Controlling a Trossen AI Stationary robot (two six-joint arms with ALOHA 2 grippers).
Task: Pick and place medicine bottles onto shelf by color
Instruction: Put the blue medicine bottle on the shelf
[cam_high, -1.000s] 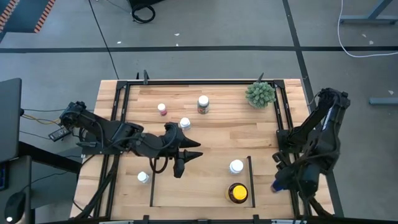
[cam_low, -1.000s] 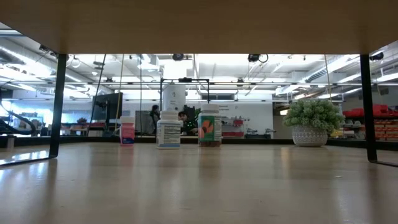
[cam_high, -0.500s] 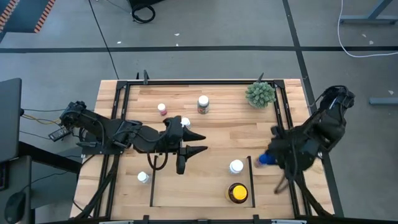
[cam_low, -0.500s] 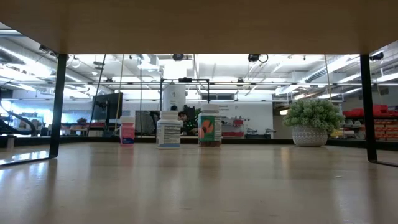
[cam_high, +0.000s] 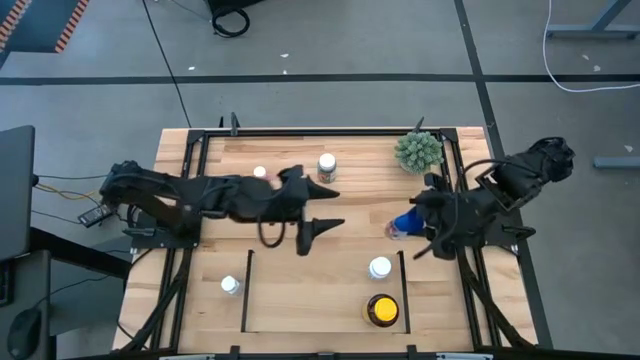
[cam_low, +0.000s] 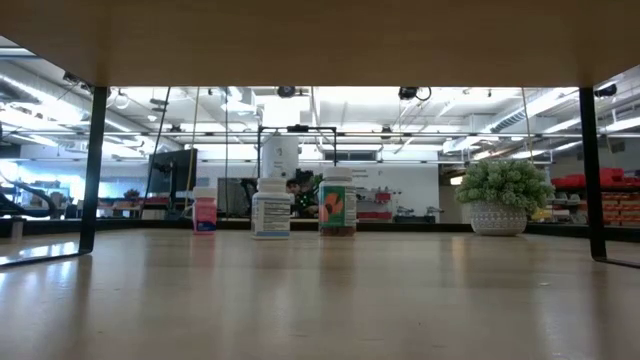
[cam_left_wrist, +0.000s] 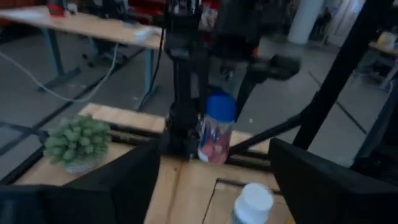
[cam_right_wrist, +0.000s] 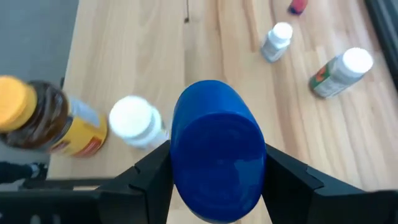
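Your right claw (cam_high: 408, 224) is clamped on the blue-capped bottle (cam_high: 404, 223), holding it above the tabletop (cam_high: 350, 205) just beyond the far right corner of the shelf (cam_high: 320, 295); the fingers (cam_right_wrist: 146, 174) press both sides of its blue cap. Your left claw (cam_high: 318, 208) hangs over mid-tabletop with its fingers spread wide and nothing between them. On the shelf stand a white-capped bottle (cam_high: 380, 267) and the amber bottle with the yellow cap (cam_high: 382, 309). Another white-capped bottle (cam_high: 231, 285) sits just outside the shelf's left bar.
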